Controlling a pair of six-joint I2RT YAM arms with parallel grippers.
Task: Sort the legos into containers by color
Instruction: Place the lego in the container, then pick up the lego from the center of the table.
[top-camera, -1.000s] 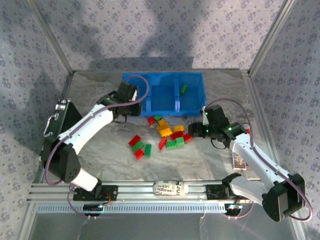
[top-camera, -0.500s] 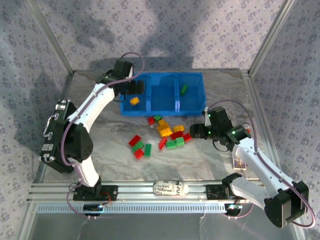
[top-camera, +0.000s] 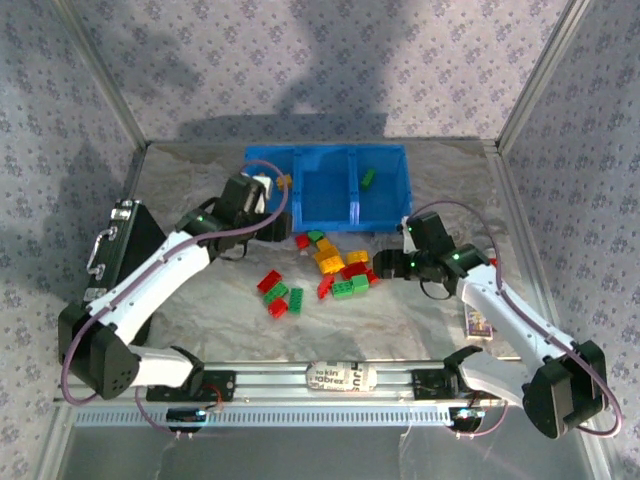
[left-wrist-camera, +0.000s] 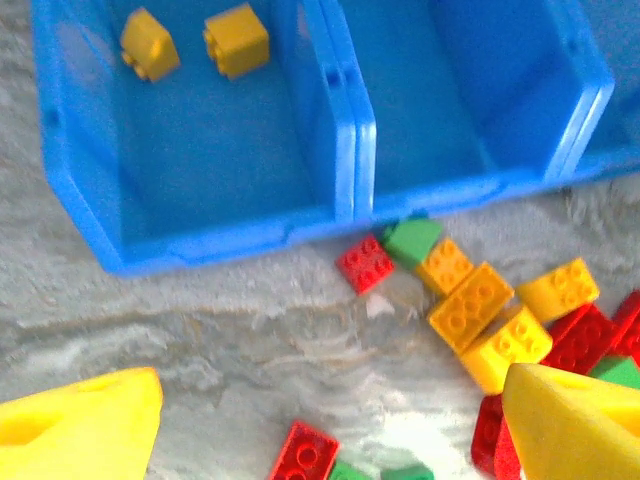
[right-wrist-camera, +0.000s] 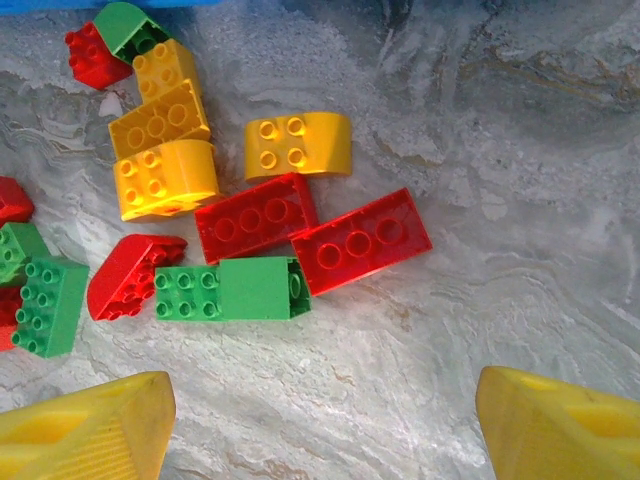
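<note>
The blue bin (top-camera: 322, 221) stands at the back of the table, and its left compartment (left-wrist-camera: 210, 150) holds two yellow legos (left-wrist-camera: 237, 38). A green lego (top-camera: 368, 178) lies in the right compartment. Loose red, green and yellow legos (top-camera: 335, 262) are scattered in front of the bin. My left gripper (top-camera: 272, 222) hovers open over the pile's left side, its yellow fingers (left-wrist-camera: 80, 425) empty. My right gripper (top-camera: 390, 265) stands open just right of the pile, a red lego (right-wrist-camera: 360, 240) and a green lego (right-wrist-camera: 230, 288) just beyond its fingers (right-wrist-camera: 555, 425).
A black hard case (top-camera: 125, 240) stands at the left edge beside the left arm. A small card (top-camera: 478, 325) lies at the right under the right arm. An aluminium rail (top-camera: 260, 378) runs along the near edge.
My left gripper carried a yellow lego to the left compartment, let it go there, and has swung back open towards the pile. My right gripper has opened wider.
</note>
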